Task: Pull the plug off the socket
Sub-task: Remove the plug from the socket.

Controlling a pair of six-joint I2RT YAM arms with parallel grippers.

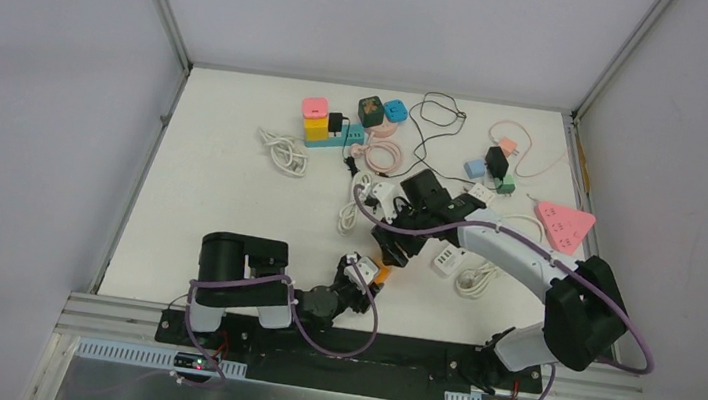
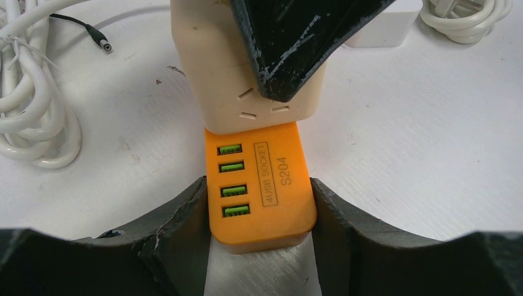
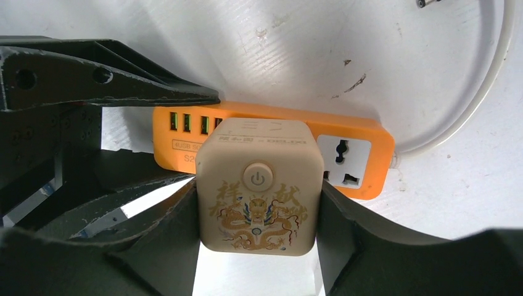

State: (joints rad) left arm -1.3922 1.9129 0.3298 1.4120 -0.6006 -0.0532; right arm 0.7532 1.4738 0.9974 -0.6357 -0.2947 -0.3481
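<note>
Firmly, left pincer [image 2: 258,194] clamps the orange socket [image 2: 271,163], pointing straight ahead; right pincer [image 3: 258,197] clamps its plug [image 3: 259,154].

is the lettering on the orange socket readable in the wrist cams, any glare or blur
Left wrist: the orange USB socket is sharp, evenly lit, no glare, lettering readable. Right wrist: the beige cube plug is crisp but covers most of that lettering. Top external: too small to read.

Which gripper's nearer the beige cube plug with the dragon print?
Right. The right gripper clamps the beige cube plug by its sides; the left gripper grips the orange USB socket strip holding it.
</note>
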